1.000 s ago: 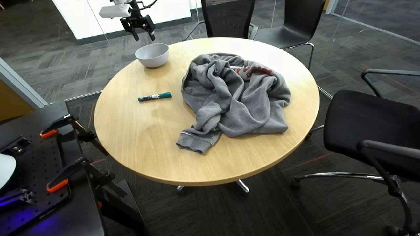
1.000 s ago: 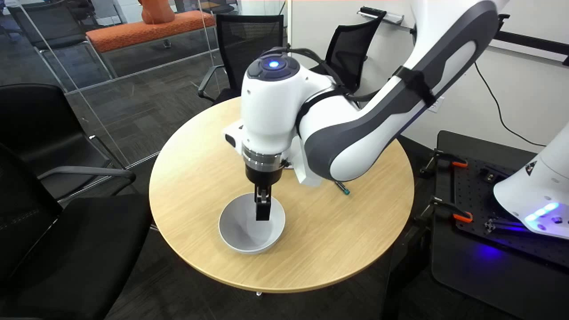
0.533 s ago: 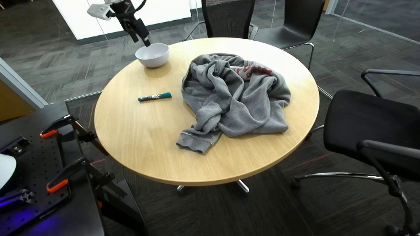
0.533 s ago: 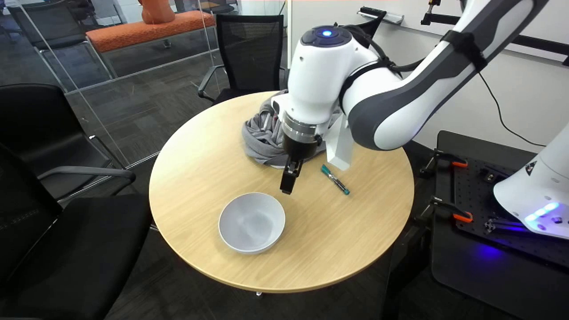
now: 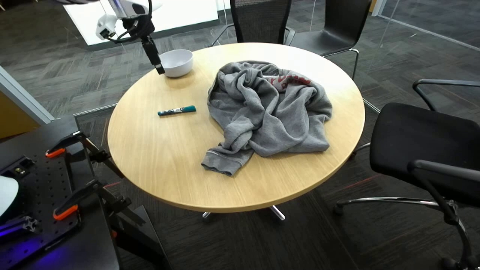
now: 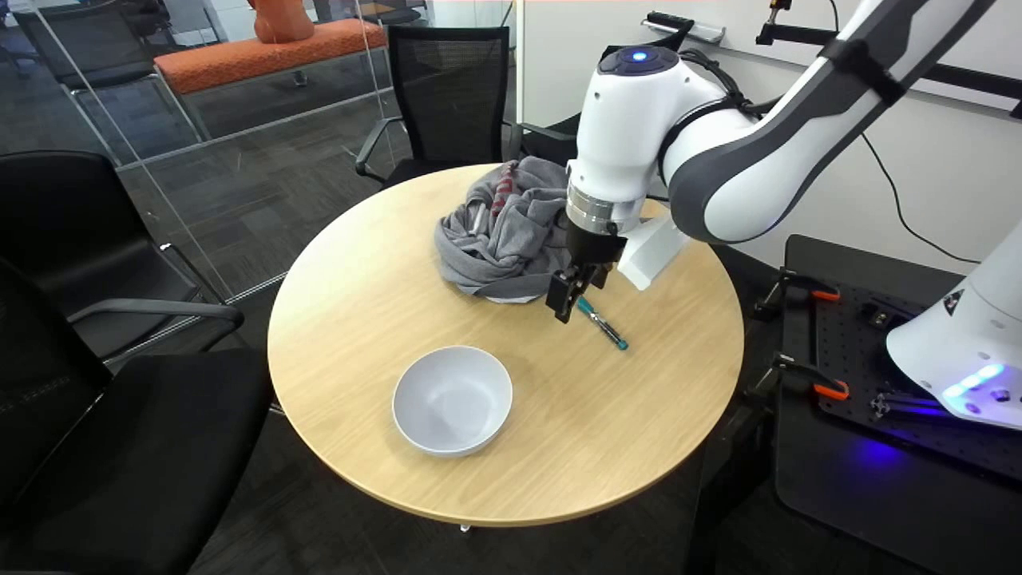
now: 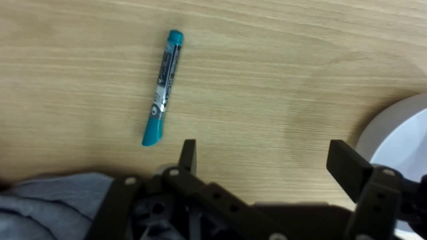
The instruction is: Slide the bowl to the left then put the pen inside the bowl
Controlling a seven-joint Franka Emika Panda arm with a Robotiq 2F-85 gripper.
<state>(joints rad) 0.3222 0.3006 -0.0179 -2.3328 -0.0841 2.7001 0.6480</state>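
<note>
The bowl [image 6: 452, 399] shows whole and upright on the bench [image 6: 575, 471] in an exterior view, near the bench's rim and well apart from the claw [image 7: 262, 150]. In the wrist view it is cut off by the frame and sits partly behind one finger; in an exterior view the black fingers [image 5: 153, 54] run together into a single dark shape that covers some of its side. The wrist view settles how the claw stands: spread, with wood showing between two well-parted fingertips. How high those tips are over the bench is hard to judge. The pen [image 7: 163, 86] lies flat on the bench, outside the bowl and well apart from it, seen whole from above, though the print on its barrel is too blurred to read. Its longer teal end points toward a crumpled grey sweatshirt [image 5: 270, 112] lying near it. In the wrist view only a corner of that cloth shows, cropped by the frame and blocked by the claw; in an exterior view the white arm [image 6: 742, 200] covers another part of it, and folds break up its red lettering. Black chairs [image 5: 423, 146] stand around the bench, some cropped by the frame. Beside the bench a black stand [image 6: 878, 495] bears the arm's base [image 6: 970, 351], likewise cropped, and clamps with orange grips [image 6: 833, 390]; in the background is an orange padded seat [image 6: 271, 60].
</note>
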